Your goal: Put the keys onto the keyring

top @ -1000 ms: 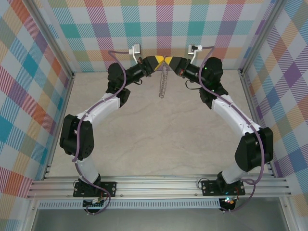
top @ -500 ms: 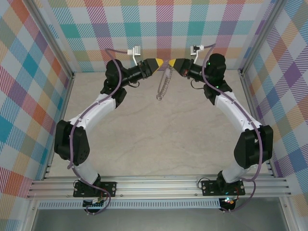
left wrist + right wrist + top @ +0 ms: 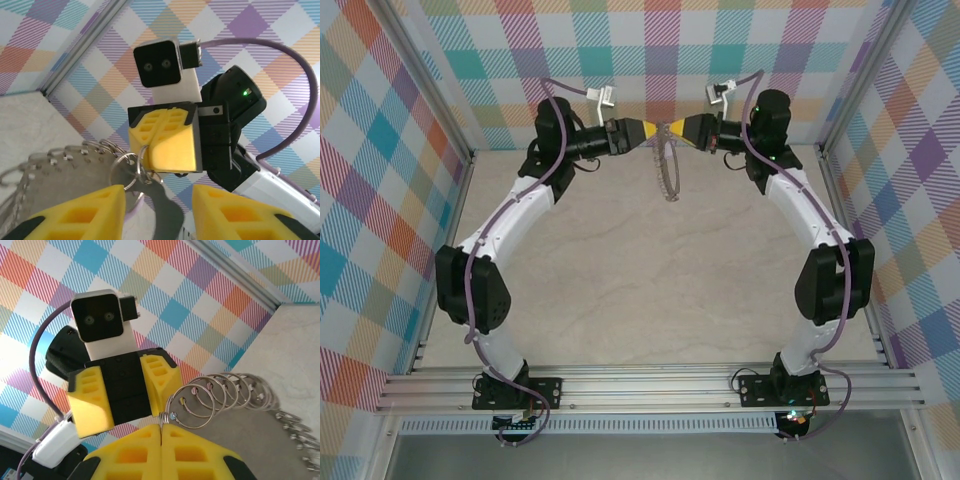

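Gripping thin grey scalloped wire keyring (image 3: 232,390) in right pincer (image 3: 161,427), jaws pressed together. Noted left pincer (image 3: 159,200) spread open, yellow latticed plastic.

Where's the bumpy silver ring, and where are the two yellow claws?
Bumpy grey metal keyring (image 3: 668,175), top view, on its hanging loop.
Left yellow claw (image 3: 647,130), top view, between its fingertips.
Right yellow claw (image 3: 161,431), right wrist view, where its shut fingertips meet.

Pale beige marbled tabletop (image 3: 640,275)
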Controlling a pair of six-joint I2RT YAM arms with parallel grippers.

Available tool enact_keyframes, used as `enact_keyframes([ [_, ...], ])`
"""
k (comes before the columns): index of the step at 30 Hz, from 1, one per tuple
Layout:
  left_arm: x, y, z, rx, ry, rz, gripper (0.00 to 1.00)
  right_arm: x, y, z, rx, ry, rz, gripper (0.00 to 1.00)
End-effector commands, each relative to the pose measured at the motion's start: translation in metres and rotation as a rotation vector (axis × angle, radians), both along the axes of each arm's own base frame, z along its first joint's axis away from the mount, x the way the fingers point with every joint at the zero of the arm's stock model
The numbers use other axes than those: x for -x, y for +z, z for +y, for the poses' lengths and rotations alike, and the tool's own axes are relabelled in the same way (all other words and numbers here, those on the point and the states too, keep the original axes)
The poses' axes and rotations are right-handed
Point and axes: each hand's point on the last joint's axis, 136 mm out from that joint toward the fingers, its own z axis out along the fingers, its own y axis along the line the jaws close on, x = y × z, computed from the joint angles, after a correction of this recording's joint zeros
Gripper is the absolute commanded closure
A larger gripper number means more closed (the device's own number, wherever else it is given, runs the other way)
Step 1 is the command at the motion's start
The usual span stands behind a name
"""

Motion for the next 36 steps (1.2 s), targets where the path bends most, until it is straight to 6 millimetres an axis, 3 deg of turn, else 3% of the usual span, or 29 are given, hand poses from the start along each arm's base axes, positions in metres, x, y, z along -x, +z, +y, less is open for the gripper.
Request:
enact_keyframes([
  [1, -0.001, 0.007, -0.001, 0.010, -0.032, -0.011, 0.66, 0.008, 0.017, 0.003, -0.020, 0.047, -0.045, 1.00],
  [13, -0.007, 0.015, -0.003, 0.060, -0.031, -0.004, 0.70, 0.006, 0.011, 0.010, -0.024, 0.038, -0.034, 1.00],
  [21, 0.003, 0.026, 0.004, 0.036, -0.003, -0.048, 0.63, 0.004, 0.011, 0.010, -0.025, 0.035, -0.032, 1.00],
  [36, 0.016, 0.047, 0.022, -0.018, 0.053, -0.125, 0.63, 0.000, 0.006, 0.010, -0.026, 0.018, -0.022, 1.00],
])
